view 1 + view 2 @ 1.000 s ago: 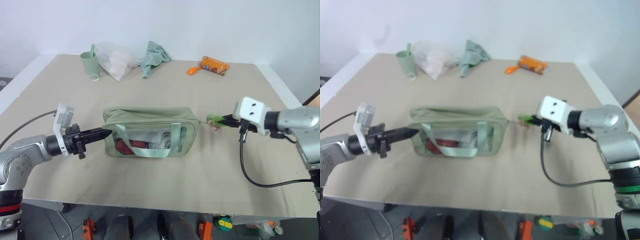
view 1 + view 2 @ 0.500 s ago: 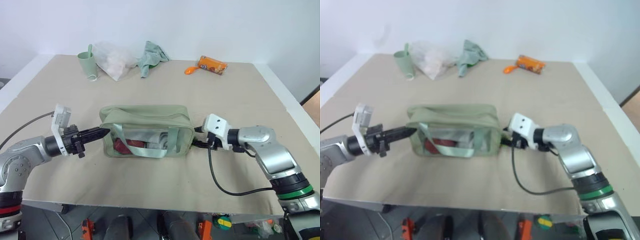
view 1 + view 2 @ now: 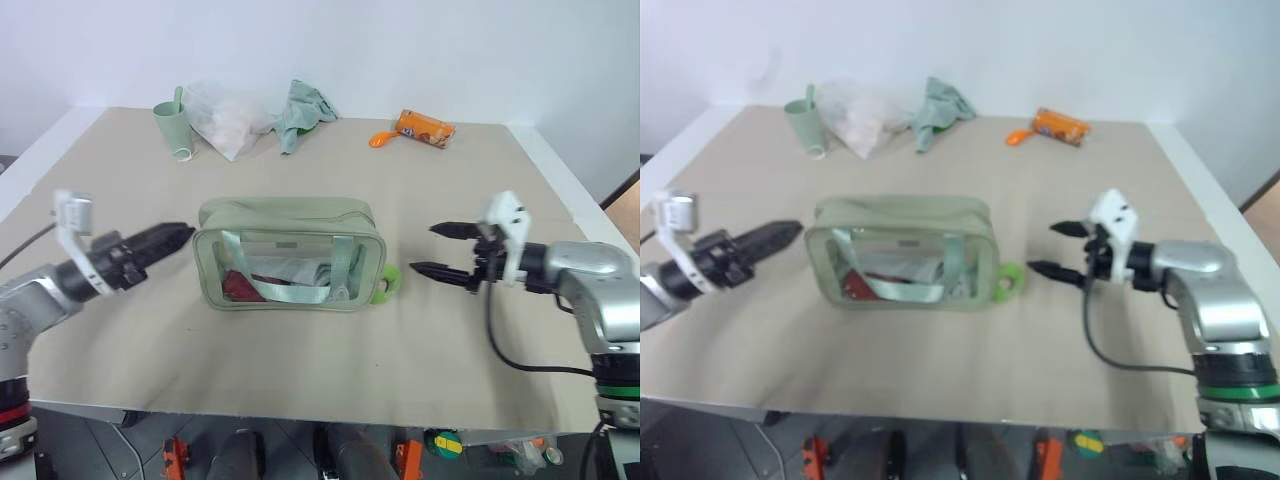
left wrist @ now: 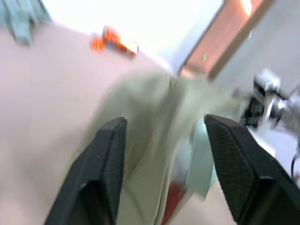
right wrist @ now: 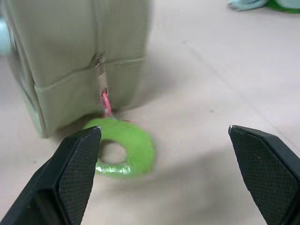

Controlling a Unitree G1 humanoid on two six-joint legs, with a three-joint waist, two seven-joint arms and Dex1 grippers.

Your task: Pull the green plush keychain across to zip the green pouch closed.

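Pale sage-green boxy fabric pouch [image 3: 288, 255] with clear window sides sitting mid-table, top zipper looking closed end to end. Small lime-green fuzzy plush keychain loop [image 5: 123, 153] lying flat on table at pouch's 3 o'clock end, dangling from pull, nobody holding it. Right gripper [image 3: 447, 251] hovering just beyond at 3 o'clock, jaws spread wide, empty. Left gripper [image 4: 164, 154] at 9 o'clock, fingers parted, gripping nothing. Judging zip done; only arm retreat remaining.
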